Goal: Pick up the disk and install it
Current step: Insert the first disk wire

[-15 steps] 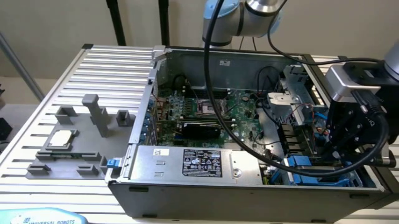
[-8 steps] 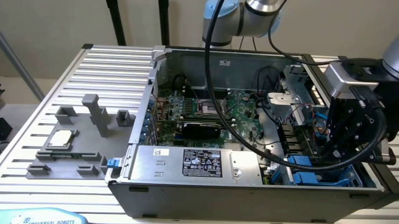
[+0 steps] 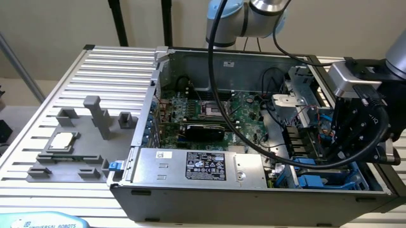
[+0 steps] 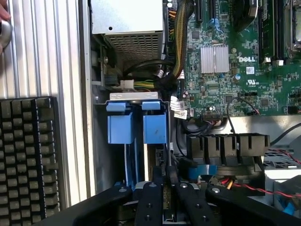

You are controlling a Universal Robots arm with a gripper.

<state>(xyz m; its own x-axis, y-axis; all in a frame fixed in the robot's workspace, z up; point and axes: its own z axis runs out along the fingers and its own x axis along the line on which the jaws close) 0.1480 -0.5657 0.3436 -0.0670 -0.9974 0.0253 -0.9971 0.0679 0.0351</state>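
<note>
The disk (image 4: 154, 126), a flat silver-grey metal drive in a bright blue plastic frame, stands edge-on in the larger blue plastic drive cage (image 4: 121, 123) at the corner of the open grey metal computer case (image 3: 254, 194). The black gripper (image 4: 168, 182) hangs over that corner, and its fingers (image 4: 150, 202) are drawn close on the disk's near edge, gripping it. Just beyond lie bundled black cables (image 4: 225, 146), then the green motherboard (image 4: 244, 61). The silver power supply box (image 4: 127, 19) sits beside the board. Well apart, outside the case, a small square silver chip (image 3: 62, 141) rests on a grey fixture plate (image 3: 76, 152).
</note>
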